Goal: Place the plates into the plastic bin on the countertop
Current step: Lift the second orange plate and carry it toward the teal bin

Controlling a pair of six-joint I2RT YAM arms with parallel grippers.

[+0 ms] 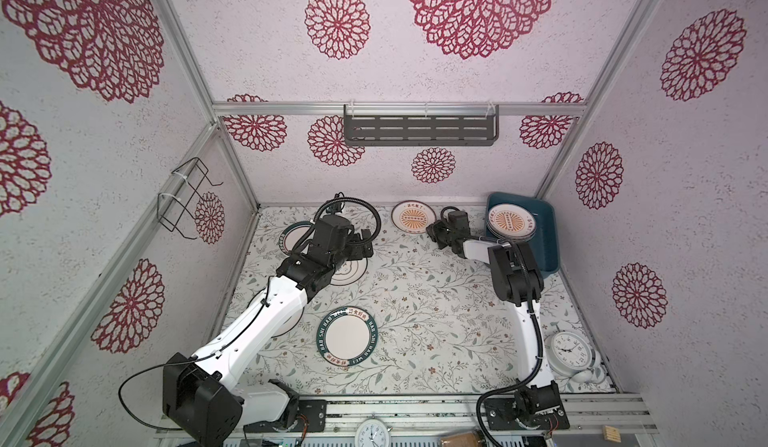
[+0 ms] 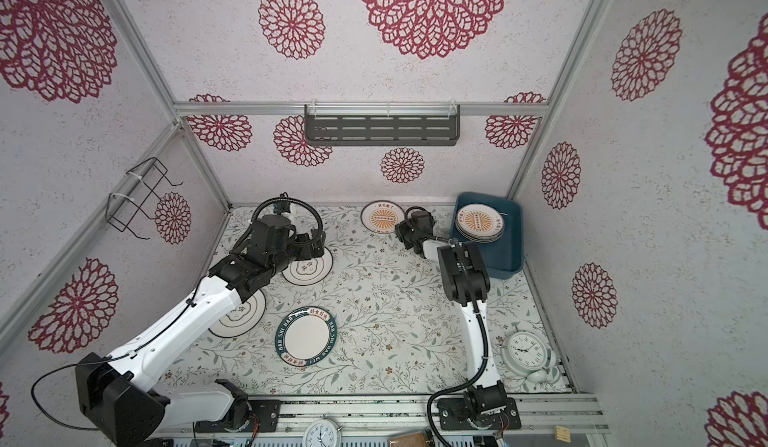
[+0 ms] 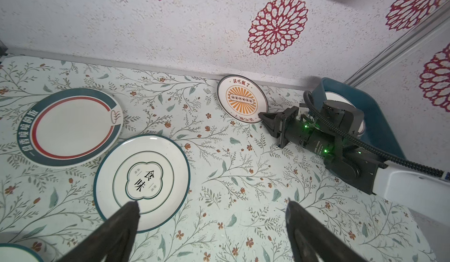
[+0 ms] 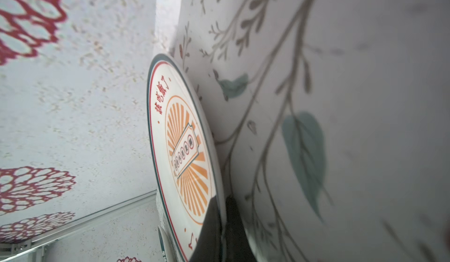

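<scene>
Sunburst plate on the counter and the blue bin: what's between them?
The right gripper and its black wrist, shut on the sunburst plate's rim, fill the gap to the plastic bin, seen in both top views.

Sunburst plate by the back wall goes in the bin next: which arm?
Right. The right hand is shut on the rim of the sunburst plate, with the plastic bin beside it. The left hand hangs open over the clover plate, farther off.
</scene>
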